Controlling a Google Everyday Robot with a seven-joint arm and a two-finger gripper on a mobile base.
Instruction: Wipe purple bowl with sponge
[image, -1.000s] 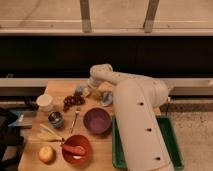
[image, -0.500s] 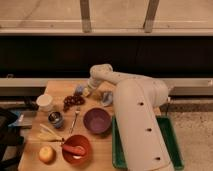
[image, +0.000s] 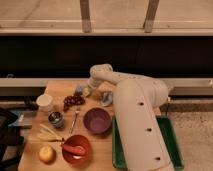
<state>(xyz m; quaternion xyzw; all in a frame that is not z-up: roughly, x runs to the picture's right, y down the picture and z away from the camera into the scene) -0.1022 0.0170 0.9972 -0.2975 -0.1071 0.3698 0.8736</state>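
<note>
White arm reaches across to the far side of the wooden surface. Claw is down low at the back, closed. Sponge, a small blue-grey block, sits right at the claw's left tip; can't tell if it is pinched or just touching. Purple bowl stands upright mid-surface, nearer the camera than the claw and apart from it, its inside looking bare. A pale grey-blue cloth lies crumpled right of the claw, behind the bowl, partly under the arm. Dark grapes are just left of the claw, with a white cup further left. A fork lies beside the purple bowl's left rim, a metal can left of that. At the front are a red bowl holding something red, a round yellow fruit and a banana. A green tray sits at the right edge, mostly hidden by the arm.
</note>
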